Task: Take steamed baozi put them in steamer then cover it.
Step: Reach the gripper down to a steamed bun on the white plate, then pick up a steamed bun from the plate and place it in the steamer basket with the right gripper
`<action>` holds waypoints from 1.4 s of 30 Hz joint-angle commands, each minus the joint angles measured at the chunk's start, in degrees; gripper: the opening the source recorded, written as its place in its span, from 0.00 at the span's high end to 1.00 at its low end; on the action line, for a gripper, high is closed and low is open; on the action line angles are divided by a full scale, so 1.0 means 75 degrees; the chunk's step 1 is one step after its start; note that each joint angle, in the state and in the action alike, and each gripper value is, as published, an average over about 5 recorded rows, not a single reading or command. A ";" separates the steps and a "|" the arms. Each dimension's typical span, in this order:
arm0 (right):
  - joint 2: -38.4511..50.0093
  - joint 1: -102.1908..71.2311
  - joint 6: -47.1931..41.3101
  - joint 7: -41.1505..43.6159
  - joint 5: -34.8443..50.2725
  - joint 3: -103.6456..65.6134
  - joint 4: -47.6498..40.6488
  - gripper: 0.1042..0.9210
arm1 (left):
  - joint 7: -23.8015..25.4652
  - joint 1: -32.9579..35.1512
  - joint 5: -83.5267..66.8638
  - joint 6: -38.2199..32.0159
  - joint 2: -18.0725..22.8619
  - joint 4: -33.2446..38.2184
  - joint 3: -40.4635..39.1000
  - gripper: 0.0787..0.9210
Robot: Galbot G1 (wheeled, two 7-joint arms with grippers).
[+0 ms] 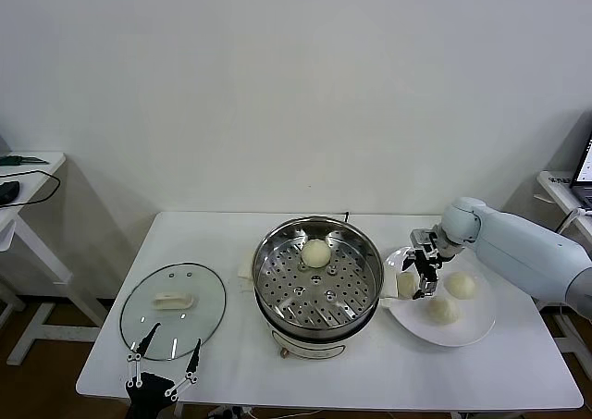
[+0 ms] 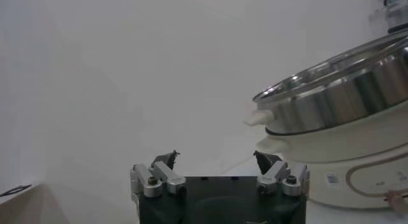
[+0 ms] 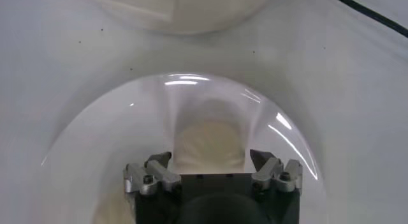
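Inside steamer (image 1: 319, 273) — one baozi (image 1: 316, 252); over plate (image 1: 467, 330) of three — right end effector (image 1: 421, 276), open, empty.

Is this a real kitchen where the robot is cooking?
Probably not: it looks like a lab or test room. The steamer sits on a plain white table against a bare wall, with a laptop on a side desk.

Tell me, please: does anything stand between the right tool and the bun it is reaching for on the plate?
Nothing visible does. The right tool hangs open over the left side of the white plate, with the nearest baozi directly below it. The steamer beside it is uncovered; its cover lies far left.
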State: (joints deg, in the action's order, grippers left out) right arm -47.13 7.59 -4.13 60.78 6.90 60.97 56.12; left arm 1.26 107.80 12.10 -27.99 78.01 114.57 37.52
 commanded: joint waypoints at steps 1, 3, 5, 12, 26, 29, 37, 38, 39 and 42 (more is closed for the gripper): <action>-0.0082 -0.0068 -0.0019 -0.0036 -0.0047 -0.0031 -0.0027 0.29 | 0.0002 0.0001 0.0003 -0.0005 0.0008 0.0016 -0.0016 0.12; -0.0043 0.0024 -0.0019 -0.0010 -0.0029 0.0000 0.0037 0.30 | 0.0003 -0.0006 0.0003 -0.0004 0.0001 0.0021 -0.0016 0.12; 0.0032 0.0194 -0.0018 0.0030 0.0009 0.0041 0.0150 0.31 | 0.0002 -0.0014 0.0003 0.0000 -0.0006 0.0036 -0.0016 0.12; 0.0444 0.1591 0.0253 0.0867 0.0104 0.0199 0.0702 0.34 | 0.0001 -0.0015 0.0004 0.0016 -0.0045 0.0092 -0.0043 0.12; -0.0164 0.5875 -0.0597 0.1385 0.2934 0.3164 0.3408 0.34 | -0.0022 -0.0096 0.0004 0.0048 -0.0155 0.0174 -0.0186 0.12; -0.0500 0.6314 -0.1058 0.0887 0.3588 0.3587 0.4009 0.35 | -0.0034 -0.0132 0.0001 0.0064 -0.0180 0.0166 -0.0204 0.12; -0.1693 0.6598 -0.2013 -0.0596 0.4599 0.4284 0.4636 0.36 | -0.0057 -0.0230 -0.0006 0.0106 -0.0191 0.0175 -0.0301 0.12; -0.1874 0.6585 -0.2095 -0.0766 0.4660 0.4337 0.4645 0.36 | -0.0060 -0.0240 -0.0007 0.0107 -0.0191 0.0172 -0.0307 0.12; -0.2042 0.6566 -0.2157 -0.0910 0.4707 0.4381 0.4638 0.36 | -0.0062 -0.0249 -0.0009 0.0107 -0.0191 0.0166 -0.0312 0.12; -0.2614 0.6454 -0.2306 -0.1208 0.4849 0.4487 0.4520 0.36 | -0.0071 -0.0277 -0.0015 0.0105 -0.0192 0.0150 -0.0313 0.12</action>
State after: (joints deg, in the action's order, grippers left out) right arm -58.93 51.71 -16.81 58.46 36.98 89.64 85.71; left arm 0.79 105.92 12.06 -27.21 76.60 115.89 35.27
